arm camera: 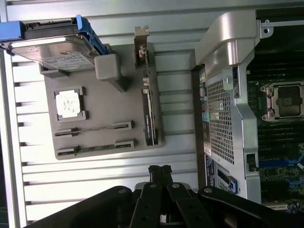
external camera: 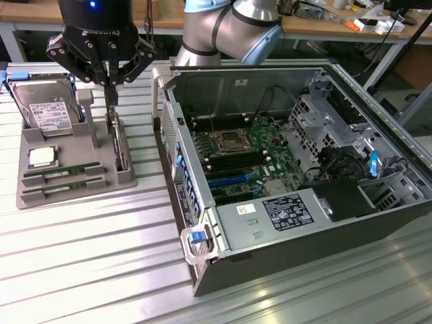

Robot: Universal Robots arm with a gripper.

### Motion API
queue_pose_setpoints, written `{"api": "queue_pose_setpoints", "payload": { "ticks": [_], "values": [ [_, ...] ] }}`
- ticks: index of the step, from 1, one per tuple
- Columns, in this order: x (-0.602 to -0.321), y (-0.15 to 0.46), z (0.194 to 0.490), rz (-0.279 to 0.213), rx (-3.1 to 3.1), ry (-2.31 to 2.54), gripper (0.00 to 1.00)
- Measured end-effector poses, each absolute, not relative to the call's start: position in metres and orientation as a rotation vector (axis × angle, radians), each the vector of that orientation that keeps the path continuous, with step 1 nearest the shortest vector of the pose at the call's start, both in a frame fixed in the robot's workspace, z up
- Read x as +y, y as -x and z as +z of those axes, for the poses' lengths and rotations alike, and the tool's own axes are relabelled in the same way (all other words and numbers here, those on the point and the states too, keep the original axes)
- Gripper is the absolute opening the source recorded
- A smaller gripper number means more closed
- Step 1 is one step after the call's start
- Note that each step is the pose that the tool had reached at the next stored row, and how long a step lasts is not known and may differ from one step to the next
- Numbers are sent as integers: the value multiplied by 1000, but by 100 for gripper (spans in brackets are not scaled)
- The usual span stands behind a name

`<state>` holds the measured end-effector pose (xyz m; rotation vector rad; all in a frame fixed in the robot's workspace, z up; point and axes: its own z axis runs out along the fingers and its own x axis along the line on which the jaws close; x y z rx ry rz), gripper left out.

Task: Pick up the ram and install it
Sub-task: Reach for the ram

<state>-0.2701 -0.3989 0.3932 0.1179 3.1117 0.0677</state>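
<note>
Two ram sticks lie in the slots of a grey holder, one just behind the other. In the wrist view the same two sticks lie side by side on the holder. My gripper hangs above the holder's back right part, over an upright card, well above the sticks. Its fingers are pressed together with nothing between them. The open computer case lies to the exterior view's right, with the motherboard's memory slots exposed.
The holder also carries a silver hard drive in a blue frame and a square CPU chip. The case's raised side wall stands between the holder and the motherboard. Ribbed metal tabletop spreads in front.
</note>
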Motion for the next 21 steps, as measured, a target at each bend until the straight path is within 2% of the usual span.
{"api": "queue_pose_setpoints", "payload": {
  "ticks": [21],
  "values": [
    [-399, 317, 393, 68, 3112, -118, 11]
  ]
}}
